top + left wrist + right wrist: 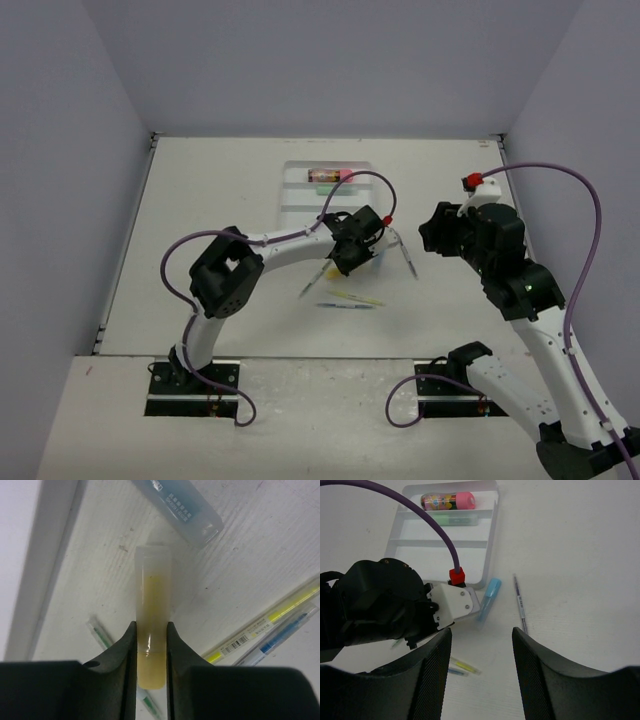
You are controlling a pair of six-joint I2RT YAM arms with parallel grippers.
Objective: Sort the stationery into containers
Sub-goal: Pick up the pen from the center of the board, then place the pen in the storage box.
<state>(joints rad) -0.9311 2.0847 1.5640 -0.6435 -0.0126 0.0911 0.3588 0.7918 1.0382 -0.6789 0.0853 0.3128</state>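
Pink tube (447, 501) and mint highlighter (454, 519) lie in the tray (489, 540). My left gripper (151, 630) clamps the yellow highlighter (152, 595) beside it. My right gripper (481, 635) hangs wide, empty. Blue highlighter (488, 596) and pens (520, 605) lie unsorted.

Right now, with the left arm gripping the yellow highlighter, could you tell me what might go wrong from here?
The left fingers pinch the yellow highlighter near one end, so it may pivot or slip when carried. The light-blue highlighter lies just beyond its tip, by a corner of the tray, and could get knocked on the way over.
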